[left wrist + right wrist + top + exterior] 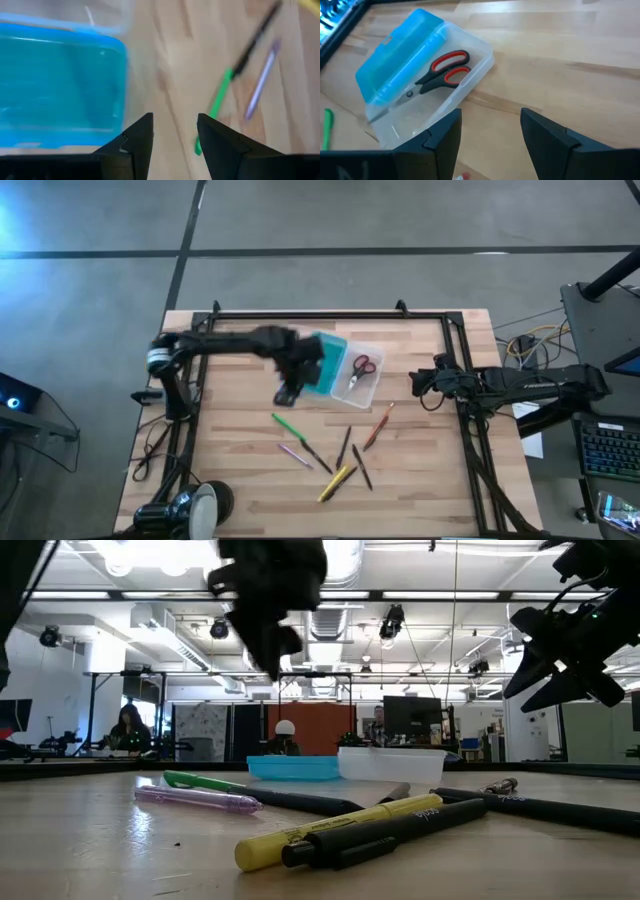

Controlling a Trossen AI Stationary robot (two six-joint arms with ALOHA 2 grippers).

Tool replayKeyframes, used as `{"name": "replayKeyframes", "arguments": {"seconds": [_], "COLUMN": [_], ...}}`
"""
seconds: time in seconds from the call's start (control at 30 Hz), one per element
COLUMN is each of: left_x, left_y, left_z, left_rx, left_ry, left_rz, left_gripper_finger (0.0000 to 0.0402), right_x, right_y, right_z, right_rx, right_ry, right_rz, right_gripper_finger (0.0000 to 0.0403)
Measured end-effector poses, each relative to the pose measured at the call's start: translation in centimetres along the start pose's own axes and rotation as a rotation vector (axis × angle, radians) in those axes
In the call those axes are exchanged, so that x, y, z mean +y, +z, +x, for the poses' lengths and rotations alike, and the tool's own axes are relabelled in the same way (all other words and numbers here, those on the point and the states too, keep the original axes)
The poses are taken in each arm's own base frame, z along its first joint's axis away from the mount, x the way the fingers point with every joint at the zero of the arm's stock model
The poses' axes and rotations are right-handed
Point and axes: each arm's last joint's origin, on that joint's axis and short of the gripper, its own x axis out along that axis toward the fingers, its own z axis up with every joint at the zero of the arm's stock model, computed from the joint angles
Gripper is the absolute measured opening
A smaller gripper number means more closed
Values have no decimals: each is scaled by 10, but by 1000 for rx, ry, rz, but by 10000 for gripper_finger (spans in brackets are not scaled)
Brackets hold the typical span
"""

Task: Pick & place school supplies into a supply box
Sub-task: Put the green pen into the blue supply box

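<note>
1. Two arms: the left gripper (287, 394) hovers at the box's (340, 368) 8 o'clock corner, jaws parted and empty.
2. Scissors (437, 74) already lie in the box's clear half.
3. Green pen (287, 425) lies just off the jaws at 5 o'clock, long axis running 10-to-4; the left arm is nearer.
4. Right gripper (432, 385) waits at the table's 3 o'clock edge, jaws parted, empty.

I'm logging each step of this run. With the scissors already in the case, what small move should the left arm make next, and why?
Probably lower the open left gripper onto the green pen: it lies nearest those fingers, loose on the table, outside the supply box.
</note>
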Motion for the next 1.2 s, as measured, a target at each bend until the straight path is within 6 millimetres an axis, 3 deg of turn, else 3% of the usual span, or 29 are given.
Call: {"name": "replayKeyframes", "arguments": {"seconds": [0.13, 0.3, 0.5, 0.73, 0.9, 1.03, 1.2], "left_x": [-32, -65, -74, -70, -68, -65, -60], "left_y": [-21, -34, -48, -59, -59, -53, -50], "left_z": [35, 73, 101, 120, 129, 125, 112], "left_rx": [-11, -1, 4, 66, 101, 121, 182], "left_ry": [-18, 43, 93, 98, 85, 80, 40], "left_rz": [178, 307, 306, 265, 242, 164, -9], "left_gripper_finger": [138, 138, 138, 133, 85, 23, 23], "right_x": [1, 2, 3, 3, 3, 3, 3], "right_y": [-2, -4, -7, -9, -9, -9, -9], "right_z": [3, 6, 9, 11, 11, 11, 11], "right_rx": [11, 45, 88, 119, 119, 119, 111], "right_ry": [-19, -31, -40, -45, -44, -46, -51], "right_rz": [-14, -29, -40, -50, -50, -51, -53], "right_gripper_finger": [194, 194, 194, 194, 194, 194, 194]}}
